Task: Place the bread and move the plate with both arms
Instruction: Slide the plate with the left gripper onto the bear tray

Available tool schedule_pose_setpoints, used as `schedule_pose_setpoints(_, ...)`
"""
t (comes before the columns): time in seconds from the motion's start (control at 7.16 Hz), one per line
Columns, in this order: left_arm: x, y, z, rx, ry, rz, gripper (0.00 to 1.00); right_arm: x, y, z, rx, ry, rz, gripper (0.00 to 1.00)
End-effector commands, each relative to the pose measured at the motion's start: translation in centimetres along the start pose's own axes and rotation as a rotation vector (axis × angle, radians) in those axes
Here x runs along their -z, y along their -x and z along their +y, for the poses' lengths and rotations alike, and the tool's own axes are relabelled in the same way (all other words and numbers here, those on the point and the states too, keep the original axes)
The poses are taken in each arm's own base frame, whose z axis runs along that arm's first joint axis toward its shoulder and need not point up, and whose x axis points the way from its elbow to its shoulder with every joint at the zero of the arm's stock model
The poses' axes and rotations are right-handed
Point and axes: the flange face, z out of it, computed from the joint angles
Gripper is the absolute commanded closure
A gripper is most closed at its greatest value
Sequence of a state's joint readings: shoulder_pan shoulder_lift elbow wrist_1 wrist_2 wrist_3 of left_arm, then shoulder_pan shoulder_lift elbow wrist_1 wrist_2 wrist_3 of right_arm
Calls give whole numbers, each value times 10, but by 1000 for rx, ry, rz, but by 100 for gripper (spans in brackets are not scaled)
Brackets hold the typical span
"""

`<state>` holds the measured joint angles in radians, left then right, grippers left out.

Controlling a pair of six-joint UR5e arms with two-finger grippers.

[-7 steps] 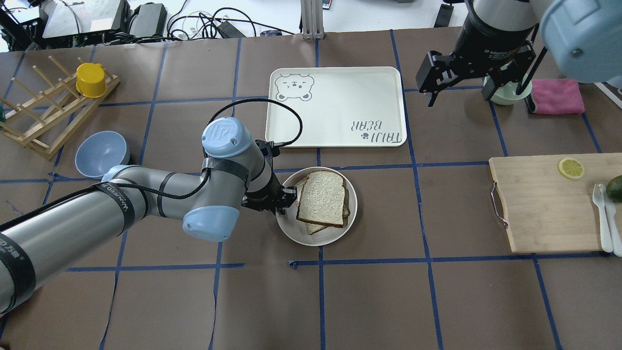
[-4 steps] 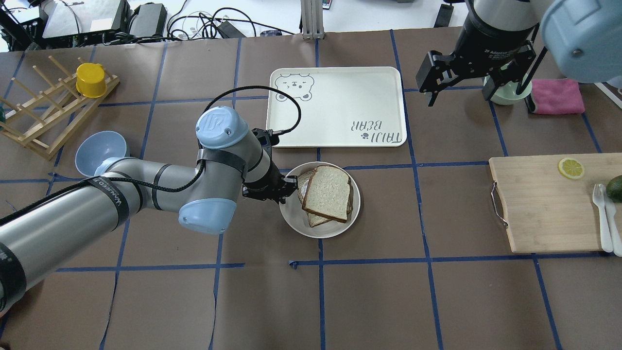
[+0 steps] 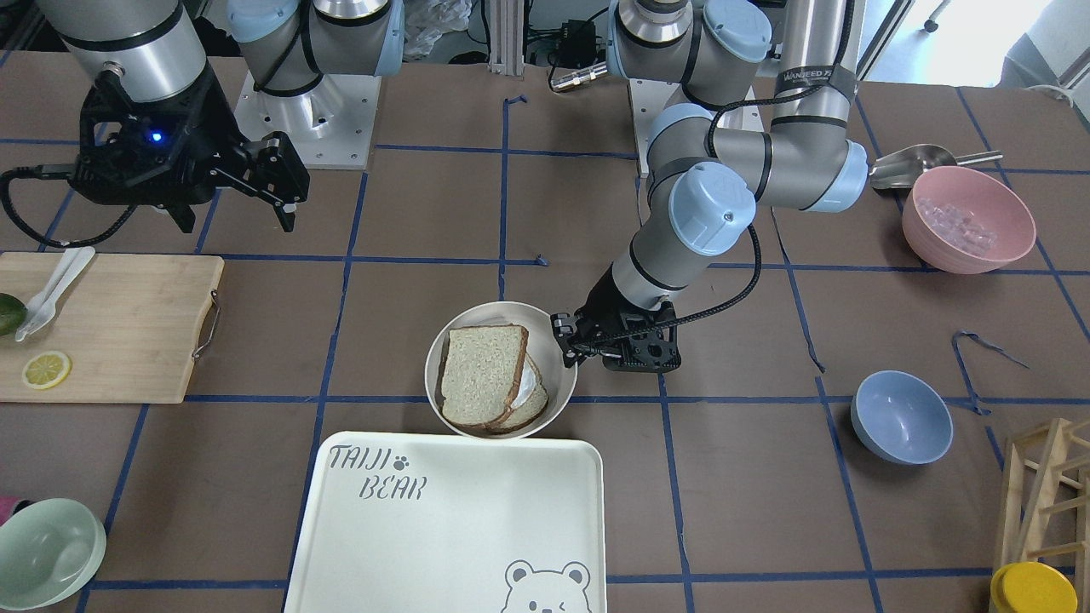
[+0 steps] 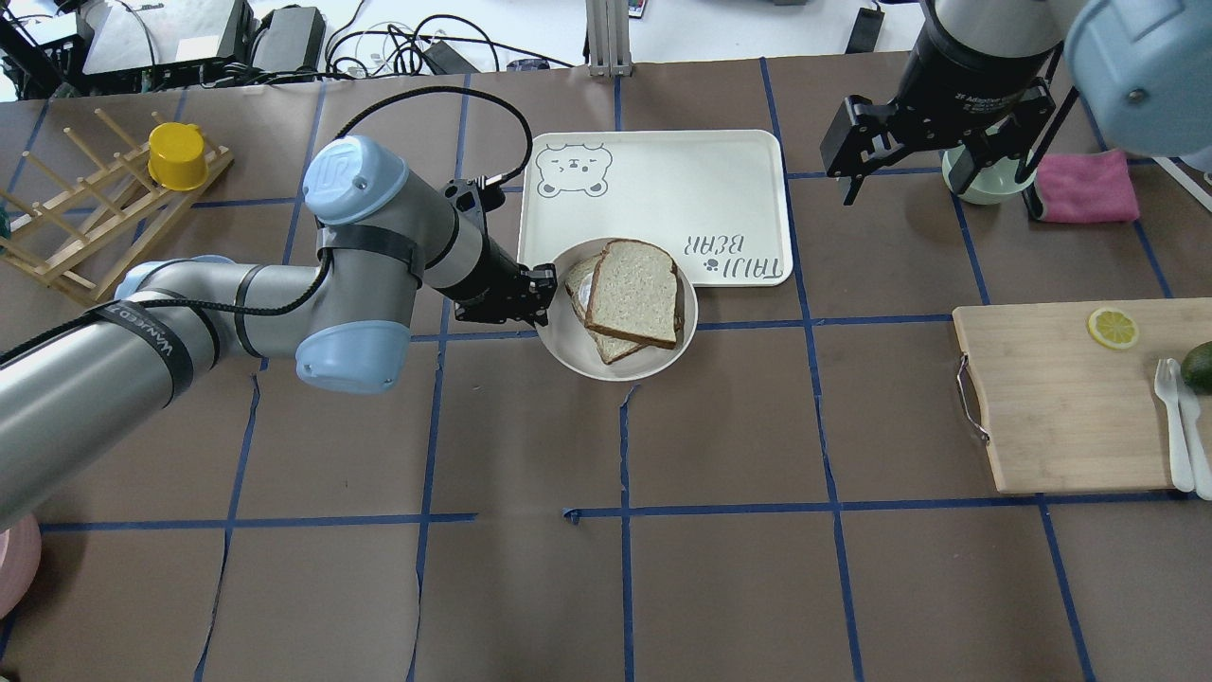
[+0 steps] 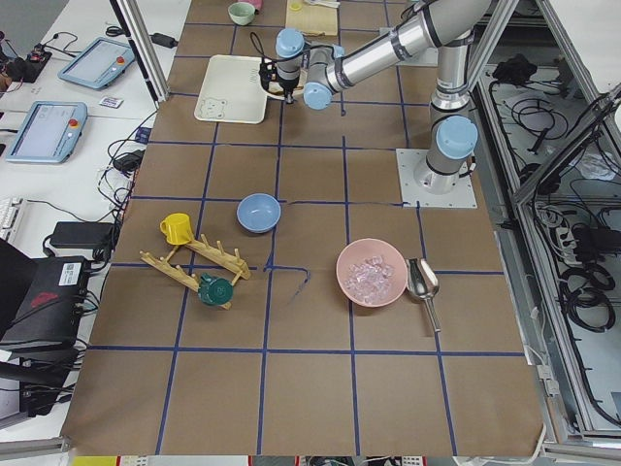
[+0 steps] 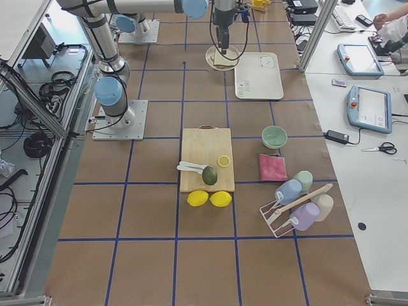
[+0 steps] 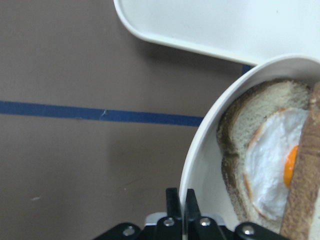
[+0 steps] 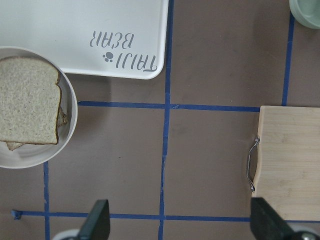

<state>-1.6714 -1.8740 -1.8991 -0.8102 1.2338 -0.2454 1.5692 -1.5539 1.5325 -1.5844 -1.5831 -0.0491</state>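
The plate (image 4: 579, 347), carrying the bread (image 4: 634, 292) atop an egg-topped slice (image 7: 270, 165), is clamped at its rim by the left gripper (image 4: 542, 301) at the tray's (image 4: 663, 180) edge, while the right gripper (image 4: 937, 185) is held spread apart.

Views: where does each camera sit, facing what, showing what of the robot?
Front-facing: opposite robot, looking down; left gripper, right gripper.
Overhead: behind robot, looking down; left gripper grips plate.
Exterior left: table end; left arm nearest.
Exterior right: other end; right arm nearest.
Left wrist: at plate; own fingers.
Right wrist: at table; open fingertips.
Wrists share the plate.
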Motion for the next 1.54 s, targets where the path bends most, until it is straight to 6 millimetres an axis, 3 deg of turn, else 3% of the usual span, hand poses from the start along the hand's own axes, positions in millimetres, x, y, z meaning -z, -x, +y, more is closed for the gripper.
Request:
schedule_pose_setpoints(0.0,18,-18,-67,-33,-15,3,100,0,-2,-1,2,-3,3,0)
schedule_pose_setpoints(0.14,11,-23,-96,-37,-29,6,100,0,-3,-1,-6,-2,3,0)
schedule_pose_setpoints(0.28,-8,-21,-117,-35,-20,7,100,0,-5,-1,-3,-1,5,0)
schedule_pose_setpoints(0.56,-42,-18,-146,-23,-12,7,100,3,-5,-4,-13,-32,8,0)
schedule_pose_setpoints(0.84,-62,-13,-156,-24,-20,14,100,2,-6,-4,-11,-29,11,0)
schedule_pose_setpoints(1.4,-92,-10,-153,-22,-8,13,100,1,-6,-4,-10,-28,16,0)
